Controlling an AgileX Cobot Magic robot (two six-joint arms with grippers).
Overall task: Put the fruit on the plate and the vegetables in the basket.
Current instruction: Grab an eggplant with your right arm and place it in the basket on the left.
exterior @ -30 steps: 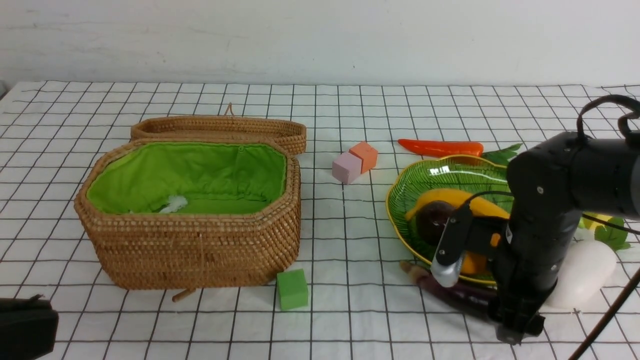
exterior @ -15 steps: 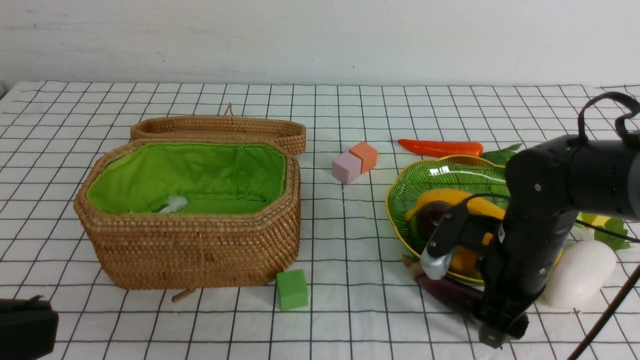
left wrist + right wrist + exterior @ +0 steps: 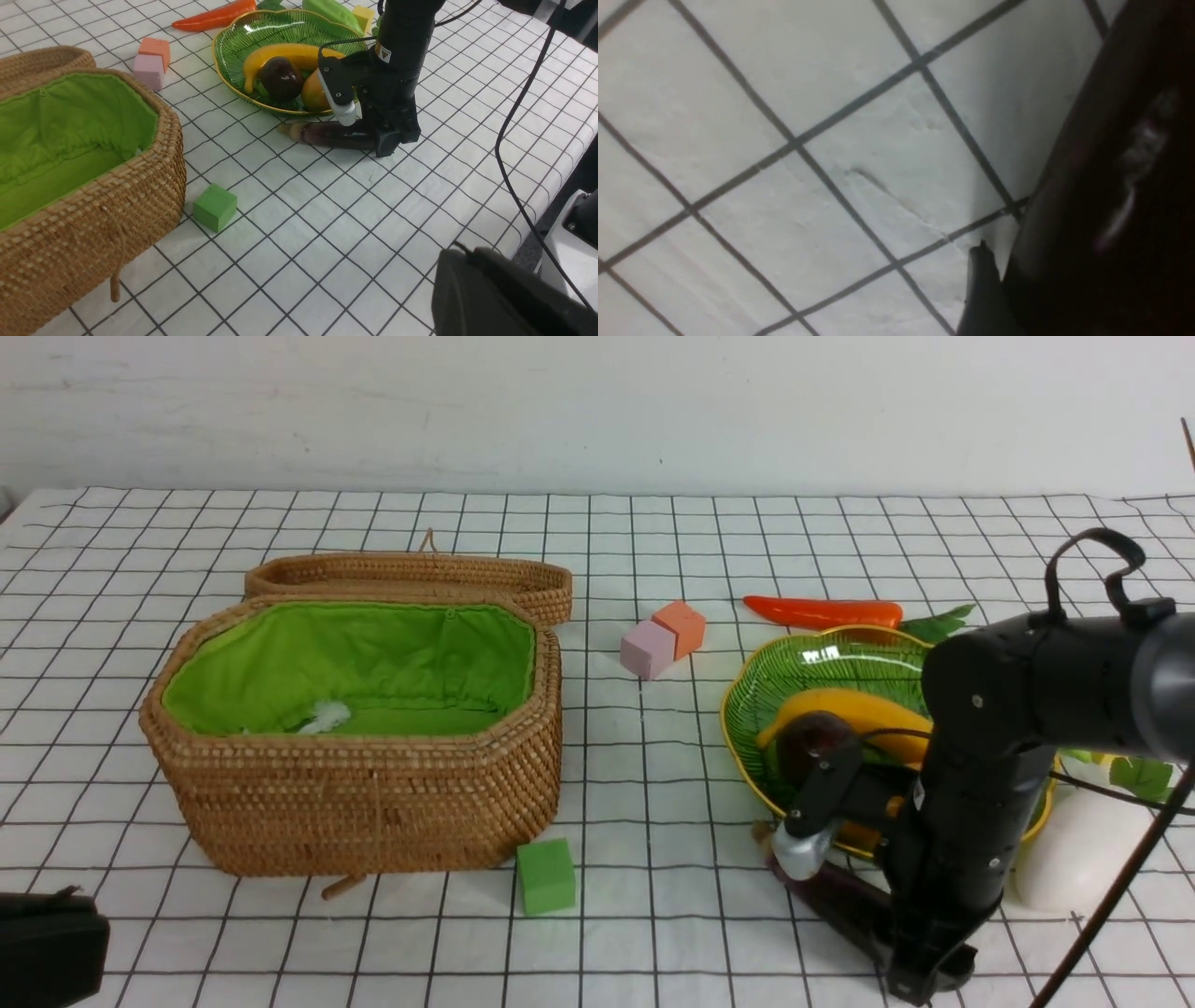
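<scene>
Four vegetables are left to move and all three fruits look placed, so follow me outward from your side. Nearest you, the left gripper (image 3: 486,284) is held well above the table edge, pinched closed with nothing in it. Next, a small green cube (image 3: 546,875) lies on the white black-gridded tablecloth (image 3: 653,943) just in front of the basket; leave it.

Level with that on your right, the right gripper (image 3: 383,135) hangs low over the glossy dark purple eggplant (image 3: 327,135), a finger on either side, toward the end away from its stem. The eggplant lies flat on the cloth, just beside the plate's near rim. You can't tell whether those fingers have bitten, so I'd call the grasp unconfirmed.

Farther back, the large octagonal brown wicker basket (image 3: 373,803) with green lining stands open, and no vegetable shows inside. Across from it, the leaf-shaped green glass plate (image 3: 812,672) with its gold rim holds the long yellow banana (image 3: 850,709), dark purple mangosteen (image 3: 808,737) and orange-yellow mango (image 3: 312,95). The white radish (image 3: 1074,859) lies right of the plate. Beyond sit a pink cube (image 3: 646,649) and an orange cube (image 3: 681,623). The orange-red carrot (image 3: 822,612) and light green ridged gourd (image 3: 331,11) wait by the far rim.
</scene>
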